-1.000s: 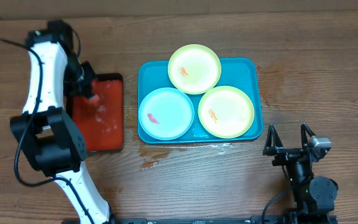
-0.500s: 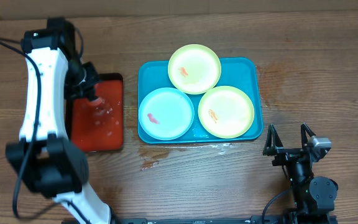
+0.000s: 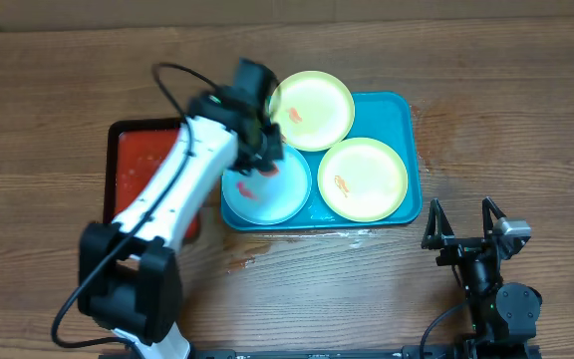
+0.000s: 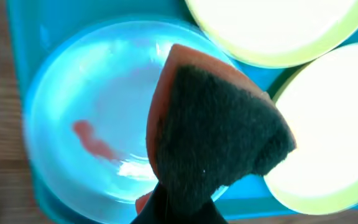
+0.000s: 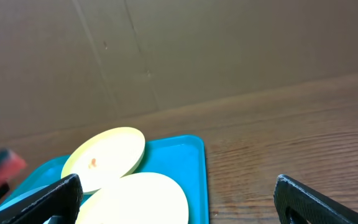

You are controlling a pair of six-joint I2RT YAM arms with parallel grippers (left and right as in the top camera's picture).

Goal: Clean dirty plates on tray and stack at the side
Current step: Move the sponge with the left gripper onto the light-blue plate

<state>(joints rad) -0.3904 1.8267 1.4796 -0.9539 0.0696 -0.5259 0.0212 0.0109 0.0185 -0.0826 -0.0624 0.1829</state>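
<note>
- Since one second ago the left arm has swung from the small red tray with a dark rim (image 3: 133,165), at the left of the overhead frame, across to the large teal-blue plastic tray (image 3: 413,150) in the middle. The plates and the right arm have not moved.
- And the left hand (image 3: 265,150), what does it hold?
- It is closed on an orange sponge with a dark scouring face (image 4: 219,134). It hangs over the round light blue plastic plate (image 4: 86,106), which lies in the lower left part of the tray. One pale yellow-green plate (image 3: 312,108) is above it and another pale yellow-green plate (image 3: 363,179) is at its right. Whether the sponge touches the blue plate, I cannot tell.
- Where is the dirt from the sponge?
- In the wrist view the red smear (image 4: 92,140) lies left of the sponge, on the bare part of the plate. In the overhead view it is below and left of the hand. I judge the hand is about to let the sponge go on the plate.
- And the right hand (image 3: 463,227)?
- Its fingers are spread wide and hold nothing. It is held still above the lower right of the wooden desk (image 3: 526,110), well apart from the tray. The left arm is the nearer one.
</note>
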